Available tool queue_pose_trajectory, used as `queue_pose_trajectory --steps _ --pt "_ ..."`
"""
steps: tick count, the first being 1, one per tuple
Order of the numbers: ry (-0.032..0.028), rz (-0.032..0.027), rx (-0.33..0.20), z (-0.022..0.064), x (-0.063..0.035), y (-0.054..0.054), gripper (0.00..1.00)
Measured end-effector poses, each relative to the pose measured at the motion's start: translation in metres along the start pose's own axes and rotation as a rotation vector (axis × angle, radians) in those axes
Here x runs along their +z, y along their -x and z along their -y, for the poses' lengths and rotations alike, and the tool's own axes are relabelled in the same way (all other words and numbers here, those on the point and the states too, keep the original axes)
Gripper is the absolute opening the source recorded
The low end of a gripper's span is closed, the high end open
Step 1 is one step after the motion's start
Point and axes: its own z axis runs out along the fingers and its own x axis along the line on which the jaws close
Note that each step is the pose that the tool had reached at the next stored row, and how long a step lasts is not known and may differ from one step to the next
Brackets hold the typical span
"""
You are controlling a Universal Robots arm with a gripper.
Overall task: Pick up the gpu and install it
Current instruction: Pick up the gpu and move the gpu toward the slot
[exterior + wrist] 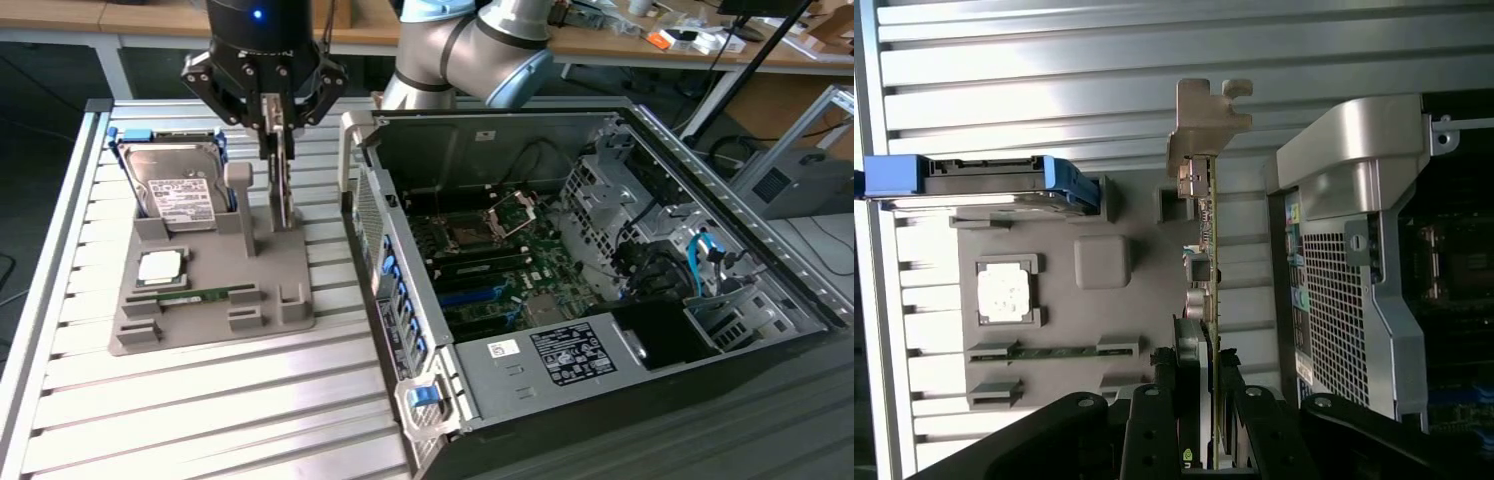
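The gpu [282,195] is a thin dark card standing on edge at the grey holder [214,322], near the side that faces the computer case. My gripper [275,140] comes straight down on its top edge, with a finger pressed to each face, so it is shut on the card. In the wrist view the gpu [1207,240] shows edge-on, its silver bracket [1204,118] at the far end and my gripper [1206,372] clamped on the near end. I cannot tell whether the card's lower edge sits in the holder's slot or just above it.
The open computer case [390,205] lies at the exterior view's right with its motherboard [494,262] exposed. The holder also carries a hard drive [180,185] in a blue frame, a CPU [162,265] and a RAM stick [194,296]. A slatted metal table [200,420] lies underneath.
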Motion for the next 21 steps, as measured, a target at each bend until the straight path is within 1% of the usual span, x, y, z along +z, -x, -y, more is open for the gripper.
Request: queue_pose_trajectory --steps 8,13,21 --pt "0.001 -0.0001 0.0 -0.0003 -0.0057 0.0 0.27" --pt "0.0017 -0.0001 0.0 -0.0006 -0.0112 0.0 0.27" --pt "0.0021 -0.0002 0.0 -0.0009 -0.0157 0.0 0.27"
